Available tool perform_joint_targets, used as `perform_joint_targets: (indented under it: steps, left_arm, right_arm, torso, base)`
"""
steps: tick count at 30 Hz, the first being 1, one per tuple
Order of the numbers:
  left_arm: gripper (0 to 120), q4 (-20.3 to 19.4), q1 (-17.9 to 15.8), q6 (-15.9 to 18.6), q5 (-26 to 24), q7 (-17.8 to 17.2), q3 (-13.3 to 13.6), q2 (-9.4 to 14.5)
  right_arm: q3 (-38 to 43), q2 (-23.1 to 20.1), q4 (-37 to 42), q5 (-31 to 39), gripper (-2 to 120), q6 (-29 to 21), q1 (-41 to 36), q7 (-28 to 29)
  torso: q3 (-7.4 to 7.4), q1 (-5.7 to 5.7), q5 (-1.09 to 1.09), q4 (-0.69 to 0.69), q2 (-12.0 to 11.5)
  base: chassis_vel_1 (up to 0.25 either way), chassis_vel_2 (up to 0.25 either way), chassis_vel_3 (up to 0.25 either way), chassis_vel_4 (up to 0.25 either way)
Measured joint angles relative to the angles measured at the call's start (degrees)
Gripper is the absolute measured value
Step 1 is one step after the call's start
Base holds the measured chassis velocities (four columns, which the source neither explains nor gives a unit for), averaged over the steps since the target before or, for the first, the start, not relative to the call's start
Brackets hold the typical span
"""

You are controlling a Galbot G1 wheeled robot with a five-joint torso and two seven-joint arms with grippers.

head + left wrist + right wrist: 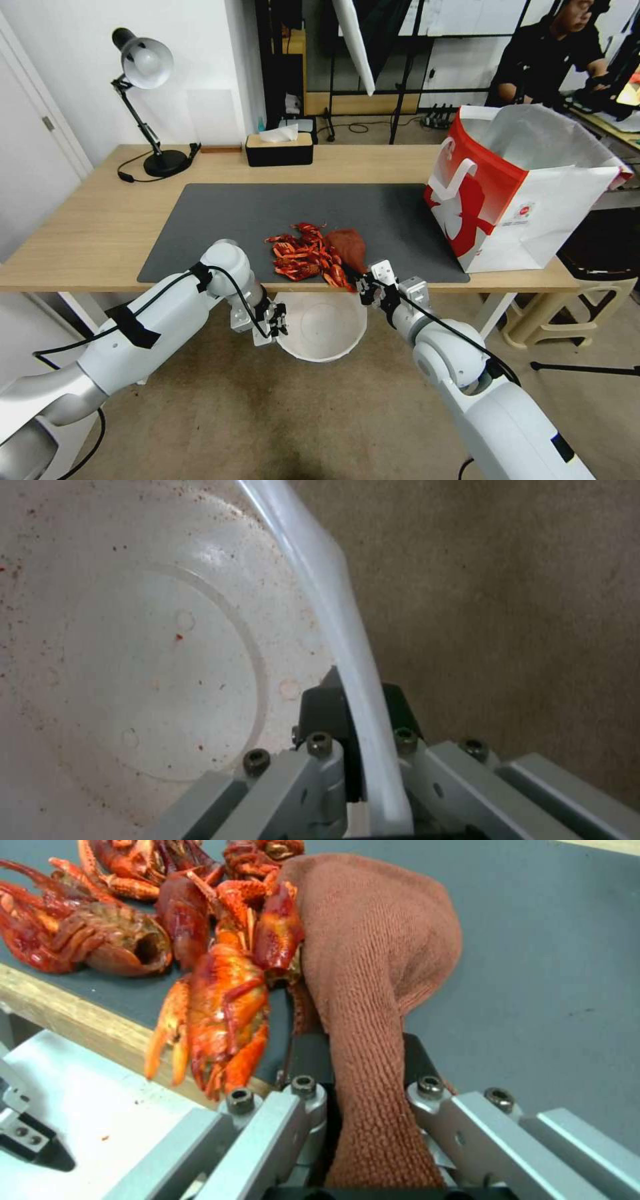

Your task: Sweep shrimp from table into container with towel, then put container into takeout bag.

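Right gripper (365, 285) jaws clamped on towel (373, 990) right of shrimp (303, 257) at surface (100, 227) near edge, left gripper (277, 323) jaws pinching container (323, 327) rim below.

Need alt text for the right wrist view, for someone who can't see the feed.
The right gripper is clamped on the reddish-brown towel, which is bunched against a pile of red shrimp at the near edge of the table. One shrimp overhangs that edge, above the white container held below.
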Motion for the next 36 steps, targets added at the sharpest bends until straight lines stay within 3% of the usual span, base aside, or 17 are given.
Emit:
perform_joint_targets:
  steps: [26, 36]
  left_arm:
    - [0, 0.2, 0.0, 0.3, -0.6, 0.2, 0.2, 0.1]
    - [0, -1.0, 1.0, 0.1, -0.5, 0.2, 0.0, 1.6]
  right_arm:
    - [-3.4, 4.4, 1.7, -4.1, 7, -2.0, -2.6, 4.7]
    - [-3.5, 5.4, 3.2, -6.8, 7, -2.0, -5.9, 4.6]
  torso:
    - [0.00, 0.01, 0.00, 0.03, 0.0]
    - [0.01, 0.01, 0.00, 0.02, 0.0]
  base:
    - [0.000, 0.000, 0.000, 0.000]
    - [0.000, 0.000, 0.000, 0.000]
